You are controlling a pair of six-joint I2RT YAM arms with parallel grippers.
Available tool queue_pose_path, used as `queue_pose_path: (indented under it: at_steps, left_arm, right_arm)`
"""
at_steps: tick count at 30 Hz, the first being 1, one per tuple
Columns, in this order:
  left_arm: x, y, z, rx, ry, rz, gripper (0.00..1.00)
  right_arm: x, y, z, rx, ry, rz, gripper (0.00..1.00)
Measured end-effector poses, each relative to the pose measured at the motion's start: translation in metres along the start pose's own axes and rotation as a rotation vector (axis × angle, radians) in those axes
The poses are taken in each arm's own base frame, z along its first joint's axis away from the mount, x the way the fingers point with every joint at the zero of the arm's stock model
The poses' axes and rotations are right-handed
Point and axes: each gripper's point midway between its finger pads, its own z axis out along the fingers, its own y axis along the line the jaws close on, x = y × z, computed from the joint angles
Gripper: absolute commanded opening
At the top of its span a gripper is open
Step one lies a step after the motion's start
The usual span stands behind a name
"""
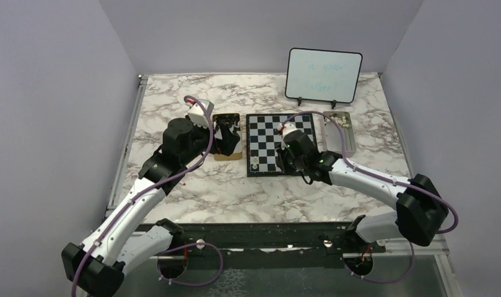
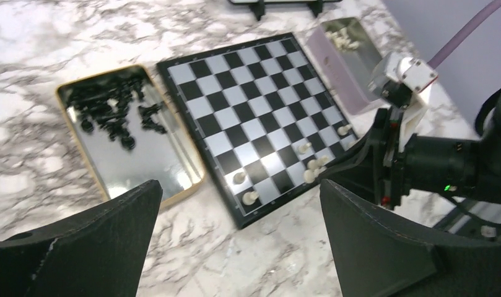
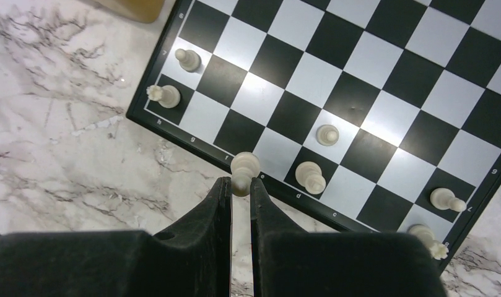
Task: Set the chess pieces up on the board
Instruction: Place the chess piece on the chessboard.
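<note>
The board lies mid-table, also in the left wrist view and the right wrist view. Several cream-white chess pieces stand on its near rows, two of them at the corner. My right gripper is shut on one white chess piece, held over the board's near edge. In the top view this gripper hangs over the board's near side. My left gripper is open and holds nothing. It hovers over the gold tray.
The gold tray left of the board holds several black pieces. A silver tray with white pieces sits right of the board. A small whiteboard stands at the back.
</note>
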Motion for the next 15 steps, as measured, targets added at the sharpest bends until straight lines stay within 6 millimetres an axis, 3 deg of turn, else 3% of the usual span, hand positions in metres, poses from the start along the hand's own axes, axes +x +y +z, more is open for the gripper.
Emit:
queue_pose_path:
  at_steps: [8, 15]
  left_arm:
    - [0.057, 0.039, -0.011, -0.12, 0.092, 0.096, 0.99]
    - [0.05, 0.043, -0.018, -0.146, 0.062, 0.136, 0.99]
  right_arm:
    - [0.024, -0.01, 0.021, 0.079, 0.09, -0.012, 0.11]
    - [0.017, -0.008, 0.028, 0.088, 0.092, -0.003, 0.12]
